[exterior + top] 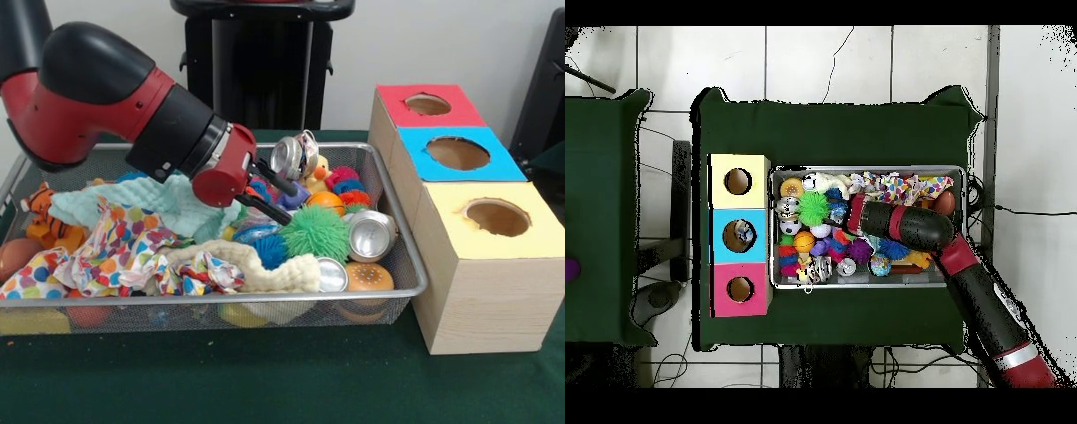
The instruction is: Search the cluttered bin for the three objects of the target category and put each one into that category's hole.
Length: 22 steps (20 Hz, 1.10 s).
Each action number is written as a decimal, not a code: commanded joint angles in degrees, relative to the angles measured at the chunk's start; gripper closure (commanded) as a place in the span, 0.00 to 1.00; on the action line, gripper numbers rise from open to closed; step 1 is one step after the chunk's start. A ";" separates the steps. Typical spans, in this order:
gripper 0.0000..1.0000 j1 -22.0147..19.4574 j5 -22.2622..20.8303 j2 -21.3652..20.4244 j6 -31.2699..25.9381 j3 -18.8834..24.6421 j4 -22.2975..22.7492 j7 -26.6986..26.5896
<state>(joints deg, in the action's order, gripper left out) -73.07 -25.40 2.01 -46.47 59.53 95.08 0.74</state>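
Fingers (pixel 275 212) spread and empty, the red-and-black gripper (pixel 272 193) reaches low across the wire-mesh bin (pixel 402 256); a green spiky ball sits just beyond the fingertips, toward the coloured hole boxes (pixel 481 265).

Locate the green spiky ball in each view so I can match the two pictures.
Front view: the green spiky ball lies right of centre in the wire bin, just below the gripper.
Overhead view: the same ball sits in the bin's left part, near the upper wall.
Shared landmark: the yellow box, the box nearest the ball in both views.
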 commanded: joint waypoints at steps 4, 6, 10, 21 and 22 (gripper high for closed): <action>0.00 1.40 5.26 -0.88 -2.03 -1.57 -6.12 5.55; 0.00 1.70 5.57 -0.66 -2.23 -1.88 -6.91 4.78; 0.00 2.01 5.51 0.76 -1.83 -2.66 -8.40 2.81; 0.00 2.80 6.29 0.84 -4.98 -3.80 -11.41 0.15; 0.00 2.85 6.26 0.97 -5.21 -3.93 -11.76 -0.24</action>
<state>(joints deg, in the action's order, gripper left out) -71.12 -20.53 2.04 -46.54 59.53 92.86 0.74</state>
